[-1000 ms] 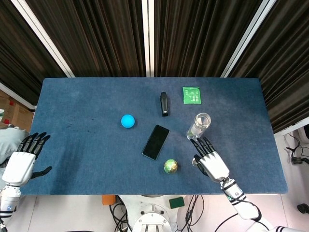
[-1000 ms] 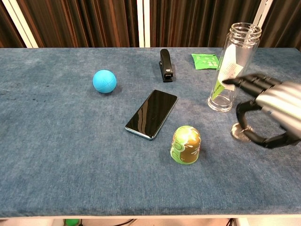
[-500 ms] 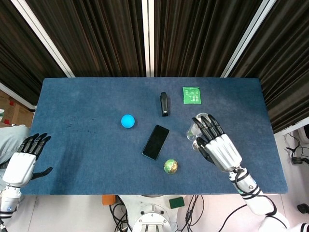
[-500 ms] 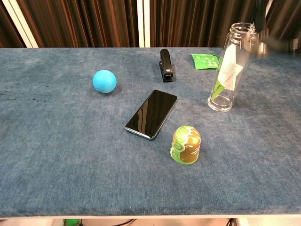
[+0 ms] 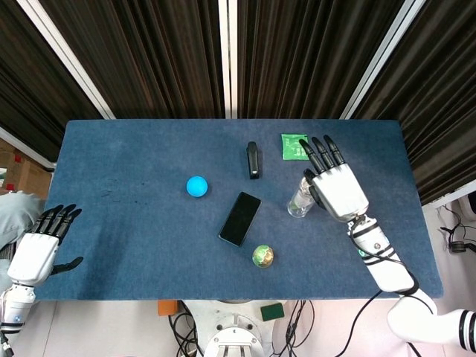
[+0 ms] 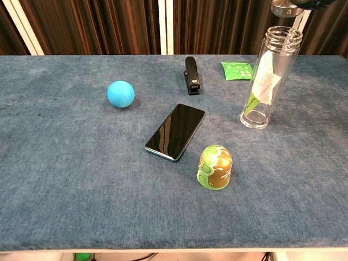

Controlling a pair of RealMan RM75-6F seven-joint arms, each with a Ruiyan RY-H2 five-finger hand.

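Observation:
My right hand (image 5: 332, 181) hovers high above the clear glass bottle (image 5: 298, 204), palm down with its fingers spread, and holds the bottle's silver lid. In the chest view only the lid and a dark fingertip show at the top edge, above the open mouth of the upright bottle (image 6: 268, 81), which has a paper label and a green strip inside. My left hand (image 5: 41, 249) hangs off the table's left edge, fingers apart and empty, nearest to the blue table (image 5: 134, 163).
On the table lie a blue ball (image 5: 196, 186) (image 6: 120, 93), a black stapler (image 5: 253, 159) (image 6: 191, 74), a black phone (image 5: 240, 218) (image 6: 175, 131), a green packet (image 5: 292, 147) (image 6: 237, 70) and a green-gold dome toy (image 5: 262, 256) (image 6: 215, 167). Dark curtains hang behind.
My right hand has risen from the table beside the bottle and moved toward the far side, now above the bottle. The left hand and the objects on the table have stayed put.

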